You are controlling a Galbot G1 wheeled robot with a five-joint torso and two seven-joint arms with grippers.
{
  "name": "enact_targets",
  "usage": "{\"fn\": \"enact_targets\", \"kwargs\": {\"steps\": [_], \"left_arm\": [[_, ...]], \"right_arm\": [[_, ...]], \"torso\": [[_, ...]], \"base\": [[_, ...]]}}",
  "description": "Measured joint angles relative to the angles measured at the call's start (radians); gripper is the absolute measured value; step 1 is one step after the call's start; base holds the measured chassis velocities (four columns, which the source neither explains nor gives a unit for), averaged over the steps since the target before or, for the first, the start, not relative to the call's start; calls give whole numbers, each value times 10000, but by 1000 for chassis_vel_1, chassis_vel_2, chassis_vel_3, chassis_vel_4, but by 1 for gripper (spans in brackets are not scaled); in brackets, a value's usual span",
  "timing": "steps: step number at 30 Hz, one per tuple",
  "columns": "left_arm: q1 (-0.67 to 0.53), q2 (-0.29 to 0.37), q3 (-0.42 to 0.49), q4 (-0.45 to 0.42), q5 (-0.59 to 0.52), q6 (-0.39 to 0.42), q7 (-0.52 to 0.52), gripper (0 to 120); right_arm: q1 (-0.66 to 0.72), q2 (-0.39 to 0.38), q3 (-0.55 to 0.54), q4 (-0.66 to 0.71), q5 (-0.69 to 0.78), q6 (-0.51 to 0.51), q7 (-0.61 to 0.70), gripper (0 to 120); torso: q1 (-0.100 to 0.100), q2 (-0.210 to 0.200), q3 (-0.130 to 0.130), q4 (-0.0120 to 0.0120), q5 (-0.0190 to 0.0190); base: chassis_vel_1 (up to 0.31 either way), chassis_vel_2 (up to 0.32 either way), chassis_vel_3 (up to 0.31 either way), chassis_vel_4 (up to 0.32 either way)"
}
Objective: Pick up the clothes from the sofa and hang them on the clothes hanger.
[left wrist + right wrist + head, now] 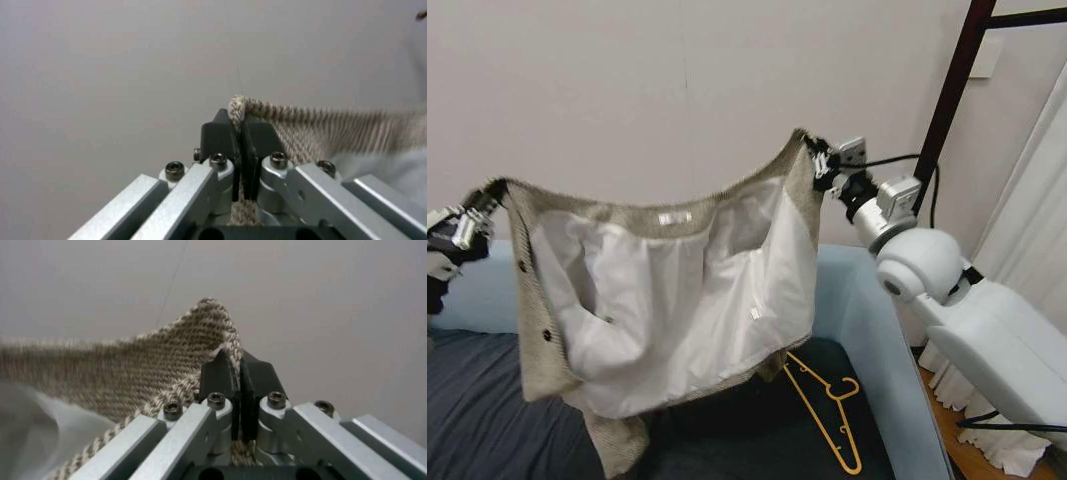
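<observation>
A beige tweed jacket (pixel 667 300) with white lining hangs spread open in the air above the sofa, stretched between both arms. My left gripper (pixel 489 197) is shut on the top corner of its buttoned front edge at the far left. My right gripper (pixel 819 160) is shut on the top corner of the other front edge, higher up at the right. In the left wrist view the black fingers (pixel 223 137) pinch the woven edge (pixel 293 122). The right wrist view shows that gripper (pixel 237 371) clamped on the tweed corner (pixel 160 365). A yellow clothes hanger (pixel 827 400) lies on the dark sofa seat below the jacket.
The sofa has a dark seat (pixel 487 410) and a light blue arm (pixel 877 340) at the right. A dark wooden rack post (pixel 947 100) stands behind my right arm. White curtains (pixel 1027 200) hang at the far right, a plain wall behind.
</observation>
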Motion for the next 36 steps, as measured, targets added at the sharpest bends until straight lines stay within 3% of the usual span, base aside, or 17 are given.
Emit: {"fn": "enact_targets", "kwargs": {"steps": [3, 9, 16, 23, 26, 29, 31, 33, 36], "left_arm": [[354, -530, 856, -118, 1205, 169, -440, 0], [-300, -829, 1845, -96, 1525, 375, -779, 0], [-277, -1216, 2133, -79, 1923, 477, -829, 0], [513, -2769, 3329, -465, 4168, 1615, -1810, 0], [703, -3746, 3909, -87, 5505, 2206, -2367, 0], [646, -4103, 4126, 209, 5862, 2439, -2706, 0], [547, -4372, 4295, 500, 5990, 2657, -3029, 0], [525, -4464, 4334, 614, 5993, 2685, -3100, 0], [475, -4652, 4440, 799, 5873, 2278, -2903, 0]], "right_arm": [[-1003, -724, -653, 537, -420, -220, 48, 0], [-1671, -405, -848, 663, -822, 125, 178, 0], [-2169, -107, -1039, 739, -965, -100, 439, 0], [-3974, -4, -1142, 1132, -1075, -1066, 380, 0], [-4905, 311, -1539, 474, -1152, -1209, 159, 0], [-5144, 599, -1825, -141, -1416, -1210, 91, 0], [-5233, 1033, -2196, -1254, -1833, -1116, 85, 0], [-5206, 1260, -2357, -1816, -1971, -781, 247, 0], [-4995, 1994, -2651, -3089, -2161, 803, 1062, 0]], "torso": [[0, -1, 5, 1, -12], [0, -2, 3, -3, -2], [0, -2, 3, 3, -1], [0, -1, 2, 0, -2], [-1, -1, 1, 1, -3], [-1, -2, 2, 2, -2], [-1, -2, 2, 1, -1], [-1, -2, 2, -1, -3], [0, -2, 3, 6, 1]], "base": [[0, 0, 0, 0], [0, 0, 0, 0], [0, 0, 0, 0], [0, 0, 0, 0], [0, 0, 0, 0], [0, 0, 0, 0], [0, 0, 0, 0], [0, 0, 0, 0], [0, 0, 0, 0]]}}
